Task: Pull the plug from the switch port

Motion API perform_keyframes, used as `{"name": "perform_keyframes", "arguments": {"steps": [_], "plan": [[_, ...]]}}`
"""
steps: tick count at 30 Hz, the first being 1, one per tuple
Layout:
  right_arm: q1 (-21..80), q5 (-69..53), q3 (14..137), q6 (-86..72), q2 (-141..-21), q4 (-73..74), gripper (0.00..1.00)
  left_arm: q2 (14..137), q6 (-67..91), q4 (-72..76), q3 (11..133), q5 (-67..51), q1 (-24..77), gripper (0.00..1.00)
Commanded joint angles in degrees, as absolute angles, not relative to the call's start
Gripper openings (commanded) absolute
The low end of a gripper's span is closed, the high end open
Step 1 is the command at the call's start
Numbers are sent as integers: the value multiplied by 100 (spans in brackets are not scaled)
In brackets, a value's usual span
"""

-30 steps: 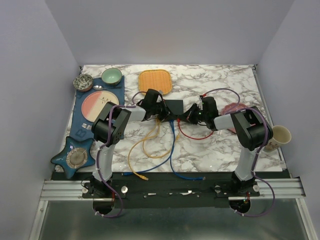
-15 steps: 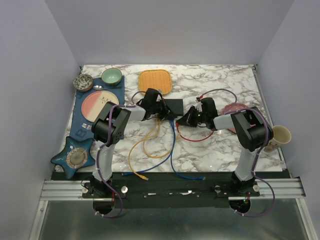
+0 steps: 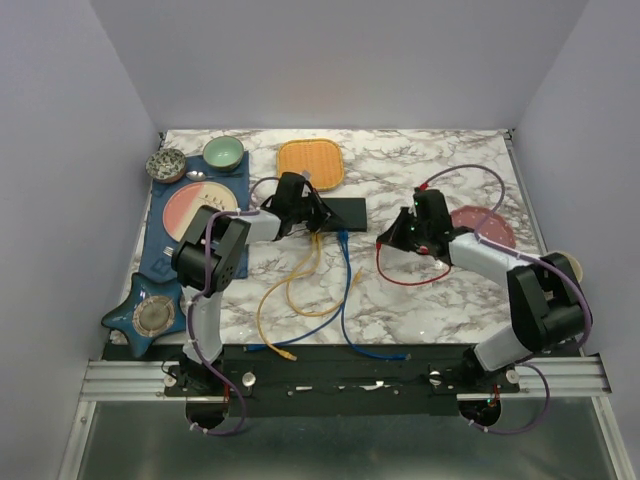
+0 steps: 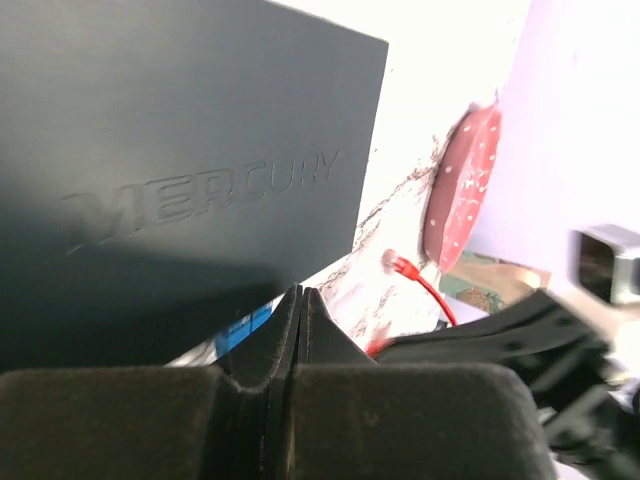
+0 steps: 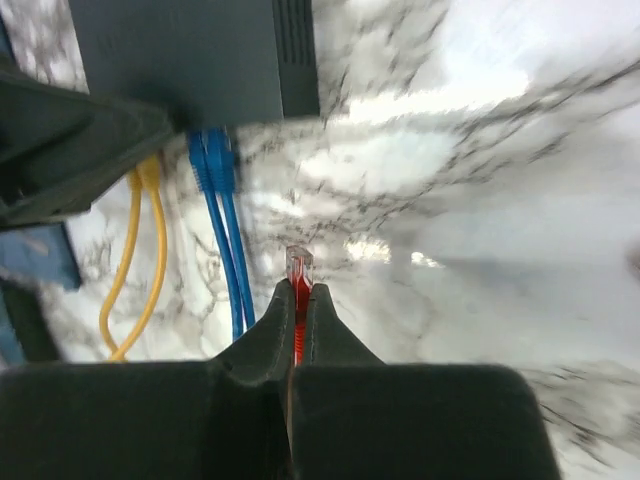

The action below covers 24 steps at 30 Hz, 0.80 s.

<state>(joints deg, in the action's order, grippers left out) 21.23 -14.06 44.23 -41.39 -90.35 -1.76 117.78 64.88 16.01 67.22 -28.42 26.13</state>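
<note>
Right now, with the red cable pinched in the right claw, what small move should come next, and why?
Probably lower and release it. The right gripper is shut on the red plug, which hangs free of the switch, with bare marble table between them. The pulling looks done, so setting the plug down seems the sensible step.

Just ahead of my left gripper (image 4: 302, 296), the switch (image 4: 180, 130) bears the embossed word "MERCURY" across its black top. I read nothing else.
</note>
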Motion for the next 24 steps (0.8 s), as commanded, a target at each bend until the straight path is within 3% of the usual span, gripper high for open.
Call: {"name": "perform_keyframes", "arguments": {"steps": [1,12,14,15,18,21,24], "plan": [[1829,376,4895,-3525,-8534,1010,1,11136,6390,1705,6434,-2637,2444,0],[1397,501,5326,-3516,-9579,1292,2,10371,5687,440,6241,-1978,2408,24],[1397,510,5361,-3542,-9606,1275,13,10310,5660,361,6205,-1943,2408,27],[1389,527,5379,-3533,-9598,1266,24,10292,5660,343,6162,-1942,2408,29],[1389,562,5405,-3559,-9440,1248,45,10222,5608,246,6126,-1881,2408,37],[1406,528,5466,-3603,-9229,1239,58,10134,5572,185,6047,-1793,2408,45],[1441,387,5484,-3656,-8992,1178,63,10037,5555,79,5986,-1601,2408,56]]}}
